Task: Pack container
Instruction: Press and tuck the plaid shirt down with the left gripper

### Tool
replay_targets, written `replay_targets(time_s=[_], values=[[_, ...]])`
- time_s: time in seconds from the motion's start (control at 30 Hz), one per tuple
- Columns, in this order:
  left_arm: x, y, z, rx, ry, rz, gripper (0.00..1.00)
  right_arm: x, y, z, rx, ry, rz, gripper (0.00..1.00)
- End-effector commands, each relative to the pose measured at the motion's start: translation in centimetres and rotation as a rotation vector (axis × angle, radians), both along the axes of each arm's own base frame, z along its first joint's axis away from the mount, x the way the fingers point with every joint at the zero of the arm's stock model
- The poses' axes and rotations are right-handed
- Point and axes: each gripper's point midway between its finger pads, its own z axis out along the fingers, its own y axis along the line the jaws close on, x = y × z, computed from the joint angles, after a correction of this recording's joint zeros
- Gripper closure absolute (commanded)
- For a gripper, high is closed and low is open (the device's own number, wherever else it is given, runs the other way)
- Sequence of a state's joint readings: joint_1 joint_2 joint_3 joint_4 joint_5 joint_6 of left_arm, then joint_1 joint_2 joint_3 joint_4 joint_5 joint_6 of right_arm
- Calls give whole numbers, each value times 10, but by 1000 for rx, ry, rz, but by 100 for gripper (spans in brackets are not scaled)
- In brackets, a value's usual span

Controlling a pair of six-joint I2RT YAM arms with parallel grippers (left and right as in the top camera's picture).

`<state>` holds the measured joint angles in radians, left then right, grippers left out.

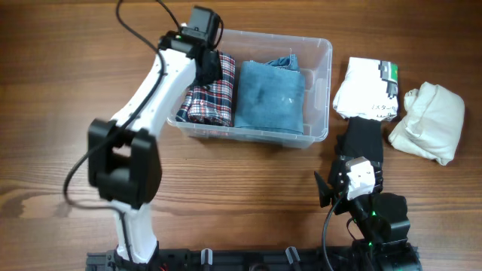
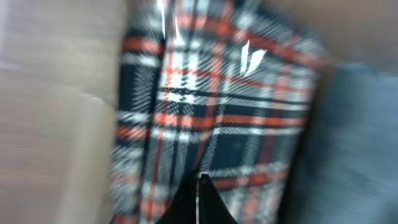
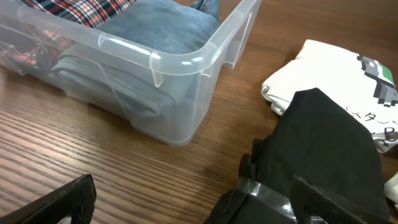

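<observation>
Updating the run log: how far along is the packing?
Done: a plaid garment and a folded blue garment lie in the container; its right end is empty.
In hand: left gripper hangs over the plaid one; right gripper is open at the black garment.
Left: black garment, white printed shirt and cream garment, all outside.

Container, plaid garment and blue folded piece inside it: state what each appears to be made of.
Container: clear, glossy rigid plastic; the clothes show through its walls and the rim catches highlights.
Plaid garment: matte woven cloth, perhaps cotton or flannel; a red, white and dark check over soft folds.
Blue folded piece: thicker matte fabric, possibly denim or fleece; the weave is not visible.
</observation>
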<state>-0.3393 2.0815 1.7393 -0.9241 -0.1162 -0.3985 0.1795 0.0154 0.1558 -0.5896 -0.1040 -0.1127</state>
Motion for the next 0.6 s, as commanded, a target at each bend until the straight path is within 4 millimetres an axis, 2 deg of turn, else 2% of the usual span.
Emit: replay_targets(time_s=[0.0,0.07,0.1,0.2,0.27,0.37,0.47,0.5,0.57], values=[[-20,10,-86,84,188,56,96,0,0,3,15,-8,-1,0],[-31,2,-111,61,260,42,96,0,1,3,15,-8,-1,0],[-35,-1,-116,54,278,35,96,0,1,3,15,-8,-1,0],[-37,-13,-110,27,278,9,96,0,1,3,15,-8,-1,0],[-30,-17,-90,12,239,4,96,0,1,3,15,-8,-1,0],[-14,-23,-26,-36,114,-1,87,0,1,3,15,-8,-1,0],[-9,-24,17,-66,16,-3,82,0,0,3,14,-8,-1,0],[-7,-20,28,-53,-11,3,82,0,1,3,15,-8,-1,0],[-7,-10,31,2,-24,2,82,0,1,3,14,-8,-1,0]])
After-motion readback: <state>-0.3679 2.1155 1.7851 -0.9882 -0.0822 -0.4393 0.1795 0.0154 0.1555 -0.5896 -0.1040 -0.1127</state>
